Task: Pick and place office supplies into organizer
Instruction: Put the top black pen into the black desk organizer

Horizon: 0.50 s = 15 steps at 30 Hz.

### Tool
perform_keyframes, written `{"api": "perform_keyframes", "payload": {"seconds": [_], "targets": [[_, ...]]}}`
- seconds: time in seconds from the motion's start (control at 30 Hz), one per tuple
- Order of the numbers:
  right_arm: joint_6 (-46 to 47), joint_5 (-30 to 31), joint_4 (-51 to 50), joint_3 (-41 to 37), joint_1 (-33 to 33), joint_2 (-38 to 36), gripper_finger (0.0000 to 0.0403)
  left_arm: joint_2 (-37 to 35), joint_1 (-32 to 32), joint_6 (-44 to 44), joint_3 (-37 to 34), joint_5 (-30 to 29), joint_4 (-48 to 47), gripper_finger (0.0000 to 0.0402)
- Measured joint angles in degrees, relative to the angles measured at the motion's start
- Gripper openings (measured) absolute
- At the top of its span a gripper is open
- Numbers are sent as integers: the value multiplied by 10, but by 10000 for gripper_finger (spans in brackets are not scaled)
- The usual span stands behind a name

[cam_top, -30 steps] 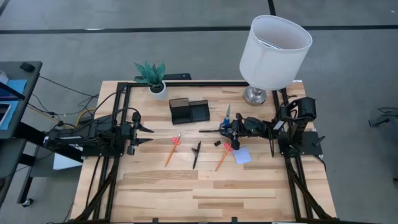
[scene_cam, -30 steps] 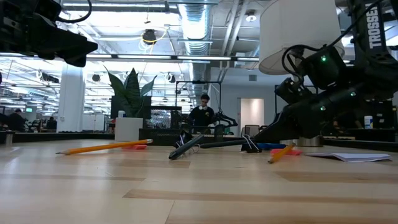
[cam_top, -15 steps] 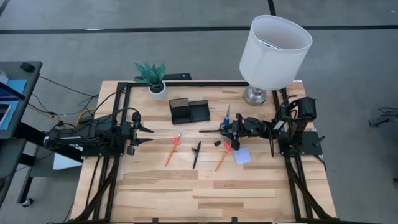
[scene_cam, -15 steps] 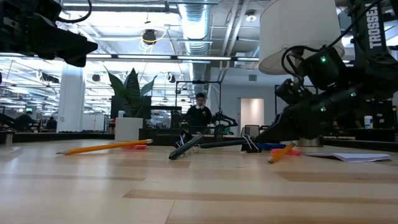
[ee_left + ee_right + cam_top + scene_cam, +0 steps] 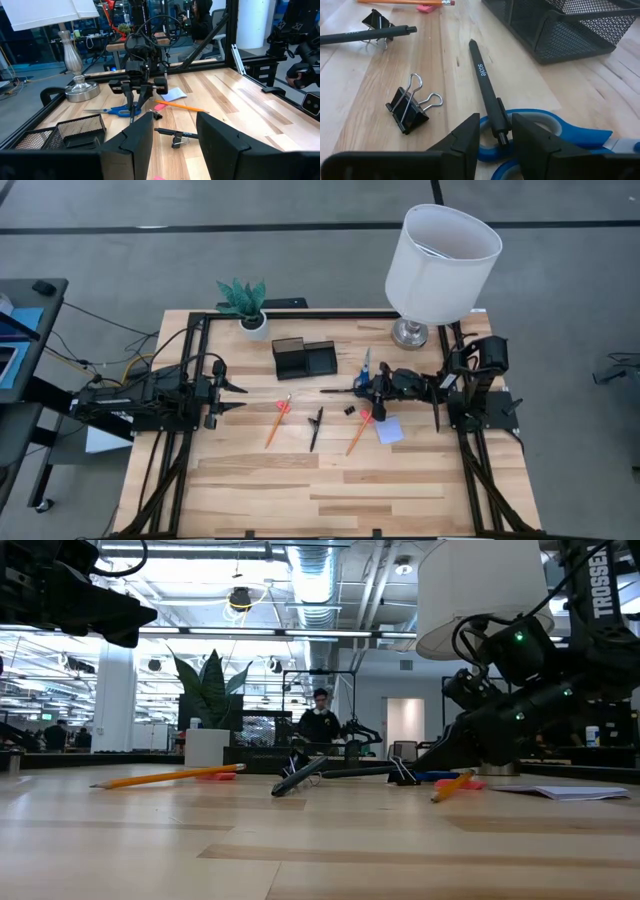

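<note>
The right gripper (image 5: 495,137) sits low over the table's right half, its fingers narrowed around the end of a black pen (image 5: 486,89) — whether they pinch it yet I cannot tell. The pen lies across the handles of the blue-handled scissors (image 5: 555,132), pointing toward the left arm's side. A black clip (image 5: 409,110) rests just beside the pen. The left gripper (image 5: 238,397) hangs partly open over the left side.
</note>
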Motion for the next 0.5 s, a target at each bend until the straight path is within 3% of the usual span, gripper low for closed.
{"api": "perform_keyframes", "payload": {"seconds": [0.5], "targets": [[10,0,-8,1,-21,0,18,0,0,0,0,0,0,144]]}}
